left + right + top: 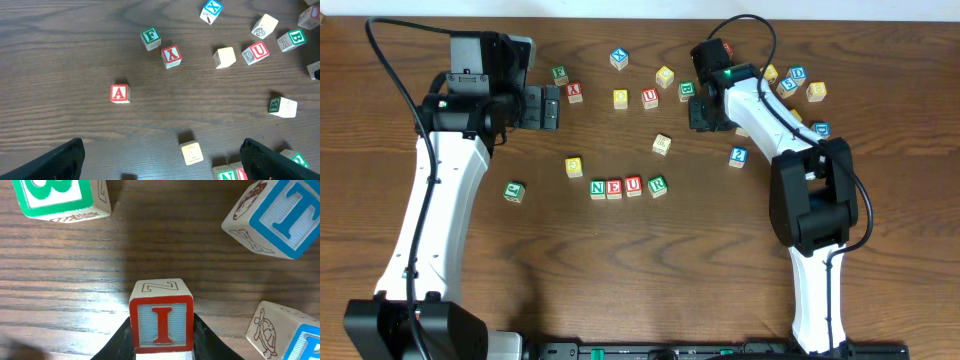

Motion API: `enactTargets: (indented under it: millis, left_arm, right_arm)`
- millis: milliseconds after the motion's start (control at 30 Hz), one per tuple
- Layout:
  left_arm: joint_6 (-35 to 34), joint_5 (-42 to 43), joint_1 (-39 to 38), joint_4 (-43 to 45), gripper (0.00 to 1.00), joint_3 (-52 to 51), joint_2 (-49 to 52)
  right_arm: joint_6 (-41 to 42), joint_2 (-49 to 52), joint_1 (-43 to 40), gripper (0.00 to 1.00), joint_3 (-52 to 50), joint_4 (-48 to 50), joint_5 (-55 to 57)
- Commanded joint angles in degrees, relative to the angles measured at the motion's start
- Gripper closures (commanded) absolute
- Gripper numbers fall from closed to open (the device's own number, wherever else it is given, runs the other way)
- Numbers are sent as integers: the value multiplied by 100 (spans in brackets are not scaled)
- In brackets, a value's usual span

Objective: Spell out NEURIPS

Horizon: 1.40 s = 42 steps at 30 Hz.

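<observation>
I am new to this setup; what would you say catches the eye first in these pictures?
The row of four small wooden letter cubes reading N, E, U, R stands out at the middle of the dark wooden table. Just as striking, in the right wrist view the right gripper clasps a wooden cube with a red I.

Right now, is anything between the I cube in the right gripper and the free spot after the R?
Nothing visible blocks it. The I cube sits in the right gripper, and the table just past the R cube is bare. The straight line there runs between a pale cube and a blue-lettered cube, touching neither.
</observation>
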Motion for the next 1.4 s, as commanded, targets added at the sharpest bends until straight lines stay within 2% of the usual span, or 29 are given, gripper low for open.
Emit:
enactTargets:
  millis: [0,300,800,967,1133,1367]
  left_arm:
    - [61,35,20,-2,2,146,-24]
    - [61,35,20,-2,2,149,-24]
    - [61,35,20,-2,2,146,-24]
    - [61,35,20,-2,2,146,-24]
    - [61,35,20,-2,2,149,-24]
    - [61,35,20,-2,2,149,-24]
  right_arm:
    - [-72,44,-31,73,63,50,-15]
    - [-72,44,-31,74,63,61,-17]
    - [-72,-398,0,84,66,-48,-17]
    - [-96,-706,76,89,66,-227,-15]
    - [-92,-984,240,90,66,-474,-13]
    - [22,-1226,616,98,66,-914,225]
